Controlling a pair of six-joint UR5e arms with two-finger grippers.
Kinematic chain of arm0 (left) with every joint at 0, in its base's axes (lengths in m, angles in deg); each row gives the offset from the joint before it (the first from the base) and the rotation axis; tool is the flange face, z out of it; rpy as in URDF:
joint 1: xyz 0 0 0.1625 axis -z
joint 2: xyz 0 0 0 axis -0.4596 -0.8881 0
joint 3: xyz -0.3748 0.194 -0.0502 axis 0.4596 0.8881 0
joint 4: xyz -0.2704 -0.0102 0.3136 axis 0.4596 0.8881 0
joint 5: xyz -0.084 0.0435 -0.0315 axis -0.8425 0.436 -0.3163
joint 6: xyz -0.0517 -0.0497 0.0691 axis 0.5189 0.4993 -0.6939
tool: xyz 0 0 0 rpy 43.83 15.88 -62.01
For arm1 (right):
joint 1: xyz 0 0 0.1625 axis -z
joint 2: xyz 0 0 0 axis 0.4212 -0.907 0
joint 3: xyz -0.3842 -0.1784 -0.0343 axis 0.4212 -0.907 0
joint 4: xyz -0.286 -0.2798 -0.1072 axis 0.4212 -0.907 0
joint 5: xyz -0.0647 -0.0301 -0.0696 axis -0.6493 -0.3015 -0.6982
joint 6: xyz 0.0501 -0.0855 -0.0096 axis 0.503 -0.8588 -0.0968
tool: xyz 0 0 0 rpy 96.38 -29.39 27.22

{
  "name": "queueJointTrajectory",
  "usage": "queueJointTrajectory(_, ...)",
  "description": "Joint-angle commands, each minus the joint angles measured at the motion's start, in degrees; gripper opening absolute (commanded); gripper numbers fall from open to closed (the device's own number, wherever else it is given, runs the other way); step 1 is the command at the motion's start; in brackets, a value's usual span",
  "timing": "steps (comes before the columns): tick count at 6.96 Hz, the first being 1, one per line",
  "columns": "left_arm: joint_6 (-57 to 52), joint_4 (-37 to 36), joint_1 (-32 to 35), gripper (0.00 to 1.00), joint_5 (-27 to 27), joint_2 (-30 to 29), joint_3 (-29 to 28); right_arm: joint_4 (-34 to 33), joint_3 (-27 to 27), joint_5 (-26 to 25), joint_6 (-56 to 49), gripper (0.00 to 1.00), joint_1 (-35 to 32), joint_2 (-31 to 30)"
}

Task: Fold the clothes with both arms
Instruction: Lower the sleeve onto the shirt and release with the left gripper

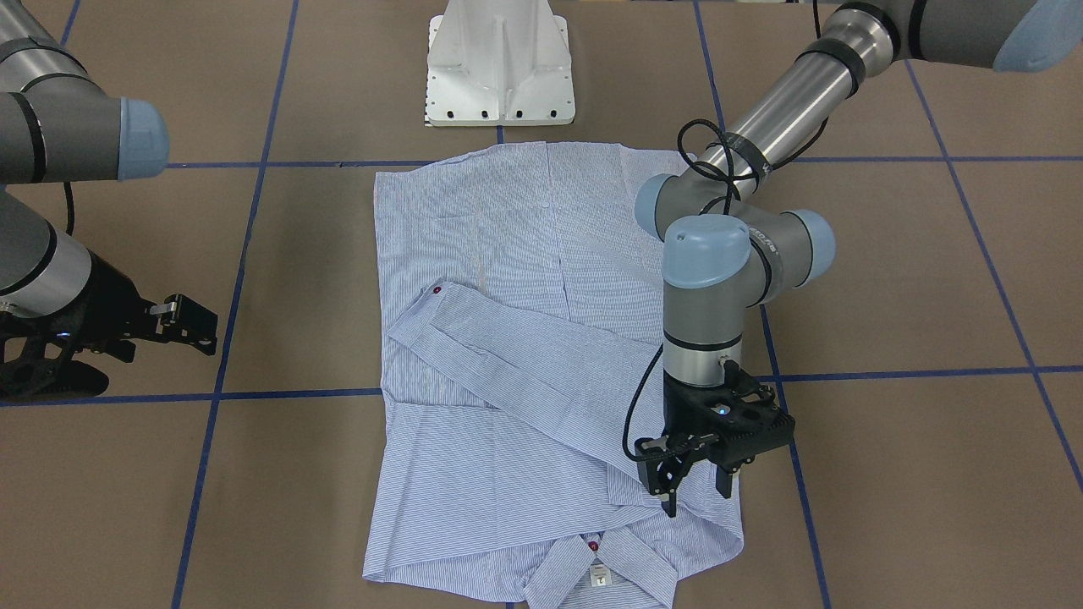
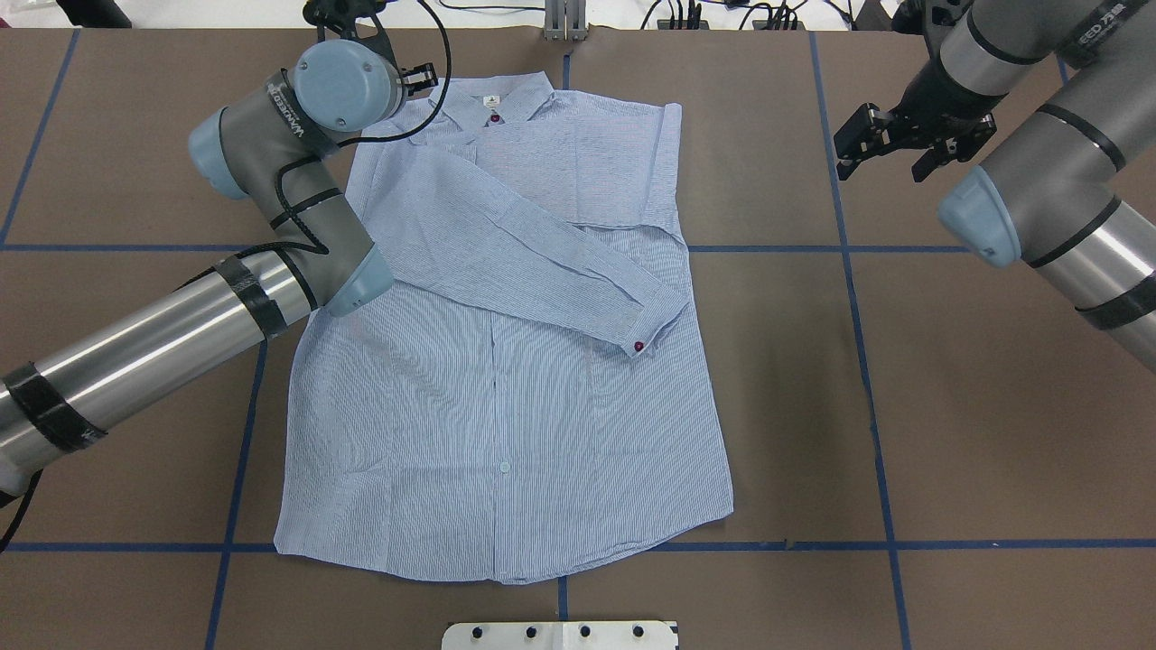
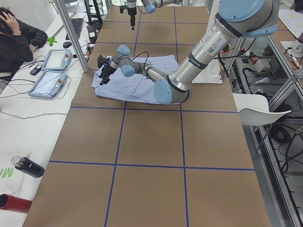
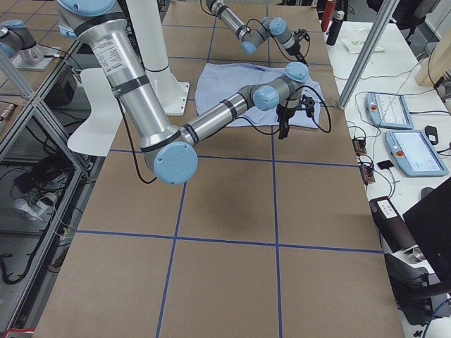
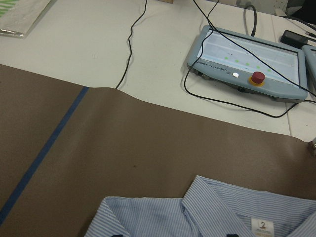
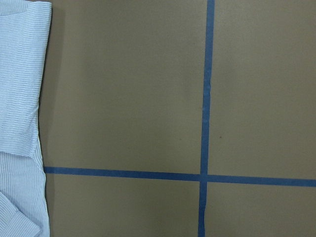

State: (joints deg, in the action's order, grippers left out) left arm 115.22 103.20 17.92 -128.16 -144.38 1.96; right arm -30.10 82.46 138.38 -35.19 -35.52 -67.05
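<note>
Plainly mid-fold, the black left gripper hangs unclenched over the far-left shoulder of the light blue-and-white striped shirt — poised to pinch — while the right gripper hovers splayed, empty, off the cloth.

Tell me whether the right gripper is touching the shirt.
No. In the overhead view the right gripper hangs over bare brown table, well apart from the shirt.

Shirt collar tag: "2". Teach pendant edge: "UNIVERSAL ROBOTS". Left arm sticker lettering illegible.
</note>
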Motion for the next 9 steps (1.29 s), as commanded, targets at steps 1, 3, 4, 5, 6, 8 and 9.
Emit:
queueJointTrajectory(1, -0.4, 0.0, -1.5, 0.74, 0.4, -0.3, -2.9, 0.0, -0.1, 0.0, 0.2, 1.0, 0.1, 0.1)
queueJointTrajectory(3, -0.5, 0.0, -3.0, 0.74, 0.5, -0.2, -4.8, -0.1, -0.2, 0.0, 0.2, 1.0, 0.1, 0.2)
queueJointTrajectory(4, -0.6, -0.1, -3.1, 0.72, 0.5, 0.0, -5.2, -0.1, -0.2, 0.0, 0.3, 1.0, 0.1, 0.4)
queueJointTrajectory(5, -1.2, -0.2, -3.1, 0.66, 0.5, -0.1, -5.3, -0.1, -0.1, 0.0, 0.3, 1.0, 0.1, 0.4)
queueJointTrajectory(6, -1.3, -0.2, -3.0, 0.52, 0.9, -0.1, -5.3, -0.1, 0.0, 0.3, 0.3, 1.0, 0.1, 0.4)
queueJointTrajectory(8, -1.4, -0.2, -2.9, 0.43, 0.9, -0.1, -5.3, -0.1, 0.1, 0.4, 0.5, 1.0, 0.1, 0.4)
queueJointTrajectory(9, -1.4, -0.2, -2.9, 0.42, 0.9, -0.1, -5.4, 0.0, 0.0, 0.4, 0.5, 1.0, 0.1, 0.4)
